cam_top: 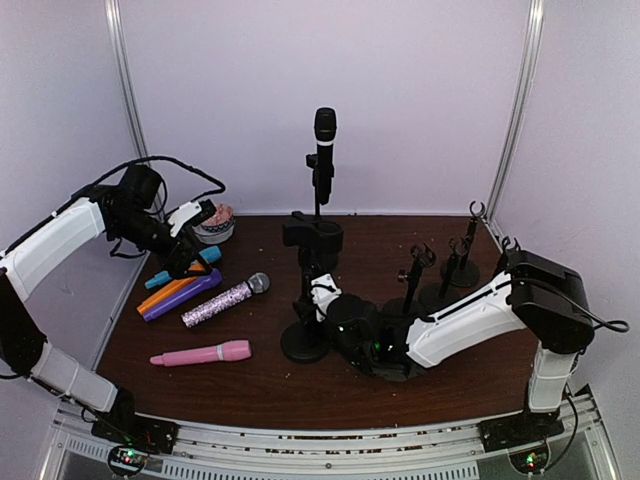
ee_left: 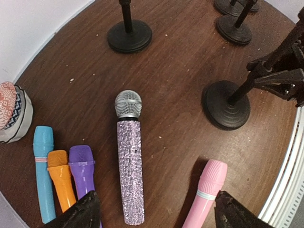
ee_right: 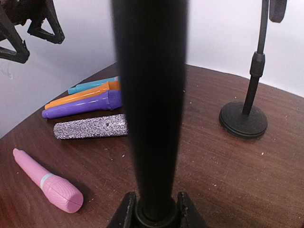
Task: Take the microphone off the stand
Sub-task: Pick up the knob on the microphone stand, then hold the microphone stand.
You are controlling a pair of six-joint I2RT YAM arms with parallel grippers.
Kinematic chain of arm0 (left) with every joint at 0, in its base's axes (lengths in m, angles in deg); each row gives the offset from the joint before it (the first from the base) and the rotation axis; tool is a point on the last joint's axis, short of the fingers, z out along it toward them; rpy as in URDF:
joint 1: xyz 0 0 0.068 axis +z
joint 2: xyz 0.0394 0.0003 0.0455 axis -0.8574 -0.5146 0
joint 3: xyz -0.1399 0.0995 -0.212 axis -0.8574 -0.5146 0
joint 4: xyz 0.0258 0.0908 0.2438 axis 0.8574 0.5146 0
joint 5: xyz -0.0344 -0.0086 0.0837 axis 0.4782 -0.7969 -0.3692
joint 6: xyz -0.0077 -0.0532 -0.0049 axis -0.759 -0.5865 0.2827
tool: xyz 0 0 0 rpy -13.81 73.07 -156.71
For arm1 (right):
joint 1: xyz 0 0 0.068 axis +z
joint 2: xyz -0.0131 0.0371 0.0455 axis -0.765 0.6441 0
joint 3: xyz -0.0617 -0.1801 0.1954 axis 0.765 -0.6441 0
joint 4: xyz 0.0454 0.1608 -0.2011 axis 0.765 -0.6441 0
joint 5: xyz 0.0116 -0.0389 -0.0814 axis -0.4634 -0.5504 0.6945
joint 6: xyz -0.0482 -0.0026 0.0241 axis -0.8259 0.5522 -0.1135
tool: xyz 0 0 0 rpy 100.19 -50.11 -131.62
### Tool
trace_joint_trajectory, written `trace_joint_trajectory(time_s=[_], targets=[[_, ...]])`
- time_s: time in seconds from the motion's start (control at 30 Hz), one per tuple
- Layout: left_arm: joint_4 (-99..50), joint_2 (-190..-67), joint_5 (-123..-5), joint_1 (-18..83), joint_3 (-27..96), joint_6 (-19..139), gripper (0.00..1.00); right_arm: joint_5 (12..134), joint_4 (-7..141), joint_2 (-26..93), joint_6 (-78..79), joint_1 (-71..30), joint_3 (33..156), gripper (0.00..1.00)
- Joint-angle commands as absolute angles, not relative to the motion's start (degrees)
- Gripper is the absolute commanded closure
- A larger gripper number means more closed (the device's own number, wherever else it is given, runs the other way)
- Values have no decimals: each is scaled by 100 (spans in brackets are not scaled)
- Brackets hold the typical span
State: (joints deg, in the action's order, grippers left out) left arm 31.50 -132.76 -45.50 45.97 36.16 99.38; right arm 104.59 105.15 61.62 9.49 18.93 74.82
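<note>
Blurred black stand pole [ee_right: 149,95], top beyond the upper edge.

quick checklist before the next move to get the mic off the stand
1. Right hand closed on the front stand: ok, it hugs the shaft on both sides.
2. Front stand base flat on the table: ok.
3. Left hand open and empty: ok.
4. Left hand lined up with the black microphone: not ok, it hovers over the loose microphones lying on the left.
5. Black microphone upright in the back stand: ok.
6. Clear path for the left hand to the black microphone: cannot tell.
</note>
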Motion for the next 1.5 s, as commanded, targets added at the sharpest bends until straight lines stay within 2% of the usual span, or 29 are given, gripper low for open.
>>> trace_joint_trajectory(time_s=[0.0,0.2,0.4,0.63,0.83,1.23,1.47], targets=[[3079,-13316,-3857,4635,3619,10044,17,10588,10359,6106,920,1907,7592,88],[2910,-13452,-3274,4554,3536,9903,18,10463,10111,5494,911,1835,7713,100],[2837,-13613,-2957,3922,3487,9910,18,9601,9965,4756,1576,1501,8005,100],[3038,-13795,-2377,3301,4089,10058,18,8442,10032,4501,2230,1334,8430,100],[3111,-13903,-1893,2941,4524,10061,25,7825,10072,4522,2467,1321,8785,100],[3110,-13977,-1274,2752,4414,9929,54,7452,10151,4628,2592,1328,9158,100],[3106,-14052,-1148,2749,4520,9870,80,7349,10104,4667,2594,1371,9328,100]])
